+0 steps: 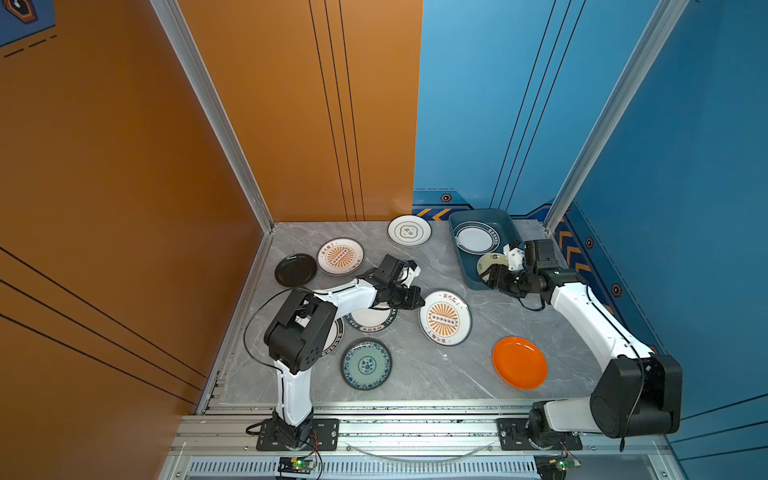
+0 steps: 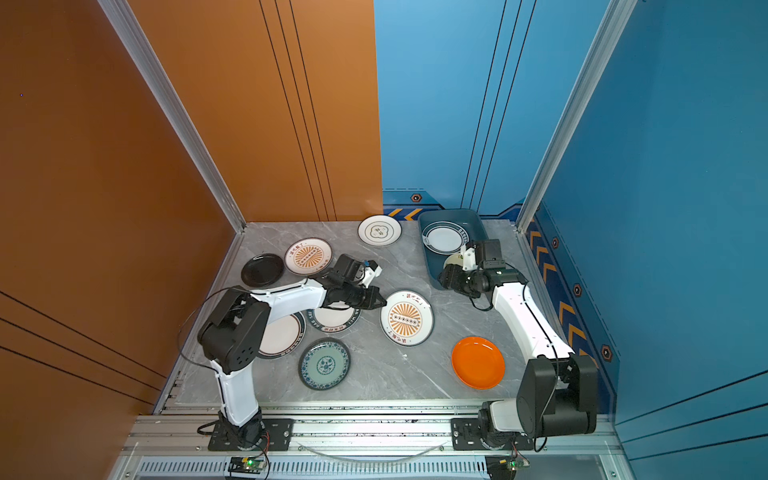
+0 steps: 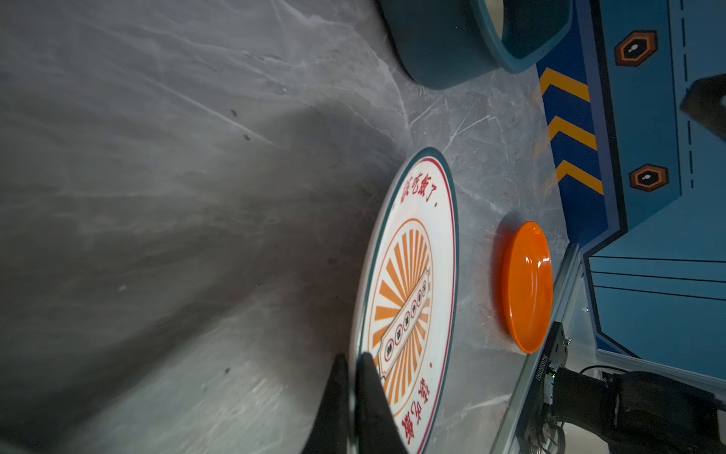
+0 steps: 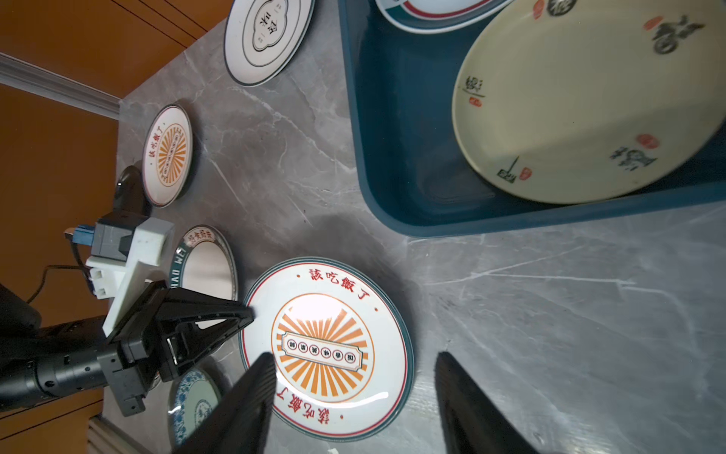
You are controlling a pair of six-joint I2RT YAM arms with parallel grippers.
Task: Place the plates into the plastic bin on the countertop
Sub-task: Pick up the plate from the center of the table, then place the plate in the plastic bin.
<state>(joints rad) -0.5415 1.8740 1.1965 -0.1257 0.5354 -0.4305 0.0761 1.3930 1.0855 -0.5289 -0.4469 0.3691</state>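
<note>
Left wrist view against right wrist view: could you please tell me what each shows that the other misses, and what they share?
Only the left wrist view shows the round glossy orange plate. Only the right wrist view shows the open right gripper, the farther round white orange-sunburst plate, and the round white plate with dark ring lines. Both show the dark teal plastic bin, the grey marble countertop, and the left gripper shut on the rim of the nearer round white orange-sunburst plate.

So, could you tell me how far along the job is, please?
Done: a green-rimmed plate and a cream plate are in the bin. In hand: left tool shut on the rim of a sunburst plate; right tool open, empty. Left: seven others, orange plate included, on the countertop.
</note>
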